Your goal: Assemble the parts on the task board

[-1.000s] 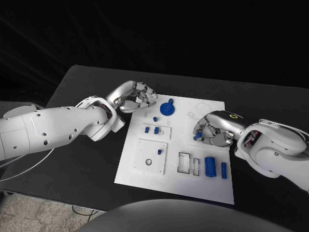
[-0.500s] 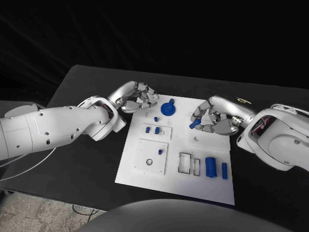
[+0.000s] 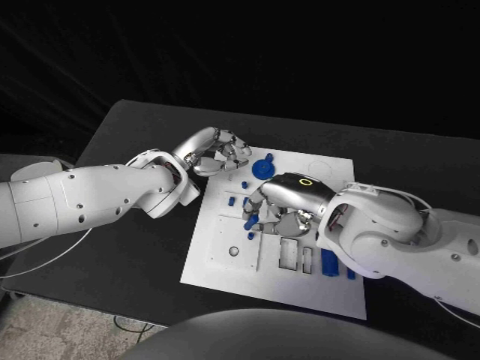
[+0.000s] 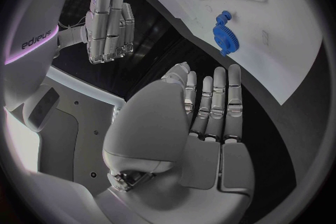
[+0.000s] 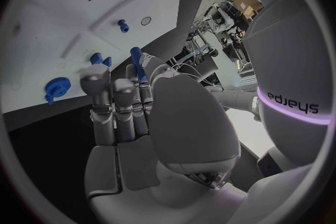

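From my remote station, left to right: my left hand (image 3: 213,152) hovers over the far left corner of the task board (image 3: 224,274), holding nothing, its fingers lightly curled but apart; it has barely stirred in the last second; just beside it on the board sits the blue gear (image 3: 262,167), untouched. Below the gear, 2 small blue pieces (image 3: 240,201) lie in a raised white frame near the board's left half, and a square white panel (image 3: 234,251) with a small ring on it lies nearer me. My right hand (image 3: 274,206) has swung across the board, from its right side a second ago to the middle now, carrying a slim blue peg (image 3: 251,222) pinched in its fingertips; the right wrist view shows the same peg (image 5: 136,63) standing up between the fingers over the white surface. Further right, a larger blue block (image 3: 328,259) lies by the rectangular slots, partly hidden under my right forearm. My reading: the pick is done and the carry is nearly over; the peg hangs high above the small frame and the square panel, so seating it in 1 of the holes there looks like the next job, though I cannot tell which hole is meant; the risk is a tilted peg jamming at the rim.
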Controlling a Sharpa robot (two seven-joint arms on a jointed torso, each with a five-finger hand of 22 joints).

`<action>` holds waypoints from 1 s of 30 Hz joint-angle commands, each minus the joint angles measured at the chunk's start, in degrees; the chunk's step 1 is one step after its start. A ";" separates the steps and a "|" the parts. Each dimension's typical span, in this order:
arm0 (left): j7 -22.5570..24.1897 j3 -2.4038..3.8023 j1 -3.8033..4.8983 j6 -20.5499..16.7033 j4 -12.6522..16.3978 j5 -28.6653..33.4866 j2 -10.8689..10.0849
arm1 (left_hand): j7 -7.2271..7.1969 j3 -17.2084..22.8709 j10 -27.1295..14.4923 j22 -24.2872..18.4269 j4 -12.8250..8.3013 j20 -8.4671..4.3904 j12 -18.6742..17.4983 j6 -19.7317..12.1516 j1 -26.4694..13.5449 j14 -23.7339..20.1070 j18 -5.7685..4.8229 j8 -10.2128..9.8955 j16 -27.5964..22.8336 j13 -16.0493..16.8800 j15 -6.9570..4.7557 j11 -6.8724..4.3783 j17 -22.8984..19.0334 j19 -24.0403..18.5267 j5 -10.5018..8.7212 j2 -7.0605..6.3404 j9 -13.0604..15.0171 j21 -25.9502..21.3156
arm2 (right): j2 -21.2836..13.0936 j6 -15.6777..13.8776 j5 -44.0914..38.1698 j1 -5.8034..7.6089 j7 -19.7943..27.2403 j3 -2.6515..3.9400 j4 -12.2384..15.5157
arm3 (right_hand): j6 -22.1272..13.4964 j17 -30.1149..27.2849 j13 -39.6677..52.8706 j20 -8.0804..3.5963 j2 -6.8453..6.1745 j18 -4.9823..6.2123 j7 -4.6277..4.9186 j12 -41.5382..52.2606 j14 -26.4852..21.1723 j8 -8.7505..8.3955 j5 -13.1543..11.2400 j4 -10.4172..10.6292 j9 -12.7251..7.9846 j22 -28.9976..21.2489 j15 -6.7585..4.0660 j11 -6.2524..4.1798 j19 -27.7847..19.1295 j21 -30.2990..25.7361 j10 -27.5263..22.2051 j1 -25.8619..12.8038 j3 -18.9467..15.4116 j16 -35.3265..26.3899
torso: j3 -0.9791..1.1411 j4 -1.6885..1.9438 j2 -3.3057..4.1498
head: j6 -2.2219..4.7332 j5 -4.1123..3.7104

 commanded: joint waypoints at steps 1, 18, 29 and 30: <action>0.37 0.03 -0.04 0.76 0.03 0.26 0.17 | 0.15 0.37 0.11 0.08 0.06 -0.05 0.32 -0.19 0.62 0.51 0.86 0.37 0.11 -0.07 -0.02 0.47 -0.09 0.35 0.26 -0.06 0.07 0.08 | 2.06 3.11 -7.51 -0.83 1.62 0.03 -1.32 | -0.60 0.23 -0.14 -0.02 -0.58 -0.42 0.00 -0.43 0.37 -0.32 0.06 -0.27 0.00 4.99 0.04 -0.76 0.48 0.30 1.20 -0.20 0.21 0.32 | -0.04 0.07 0.05 | 0.00 0.44; 0.14 0.05 -0.05 0.82 -0.01 0.37 0.51 | 0.15 0.45 0.13 0.15 0.01 -0.04 0.31 -0.24 0.77 0.54 0.85 0.40 0.12 -0.17 0.01 0.52 -0.11 0.40 0.37 0.02 0.08 0.11 | 8.67 9.20 -14.38 -3.12 2.20 0.02 -4.53 | -0.25 0.41 -0.06 -0.01 -1.19 -0.57 0.04 -0.93 0.44 -0.63 -0.25 -0.80 0.23 5.20 0.07 -0.79 0.65 0.99 2.17 -0.18 0.62 0.27 | -0.08 -0.18 0.03 | 0.00 0.96; 0.19 0.05 -0.05 0.86 -0.11 0.23 0.58 | 0.16 0.49 0.10 0.21 -0.05 -0.04 0.29 -0.30 0.91 0.56 0.85 0.41 0.12 -0.24 0.02 0.54 -0.13 0.43 0.43 0.03 0.09 0.13 | 8.51 11.00 -17.22 -3.57 1.89 0.02 -4.29 | 0.45 0.14 0.19 -0.09 -1.49 -0.55 -0.19 -1.03 0.14 -0.65 -0.29 -1.13 0.48 5.24 -0.12 -1.09 0.49 0.99 3.24 -0.17 0.91 -0.05 | -0.10 -0.18 -0.04 | 0.00 1.07; 0.19 0.05 -0.05 0.87 -0.11 0.18 0.59 | 0.16 0.49 0.10 0.21 -0.05 -0.04 0.29 -0.30 0.91 0.56 0.85 0.41 0.12 -0.24 0.02 0.54 -0.13 0.43 0.43 0.03 0.09 0.13 | 8.51 11.12 -17.41 -3.59 1.85 0.02 -4.30 | 0.52 0.13 0.21 -0.10 -1.51 -0.54 -0.21 -1.03 0.12 -0.64 -0.28 -1.16 0.50 5.24 -0.13 -1.11 0.47 0.99 3.33 -0.17 0.93 -0.07 | -0.10 -0.18 -0.04 | 0.00 1.07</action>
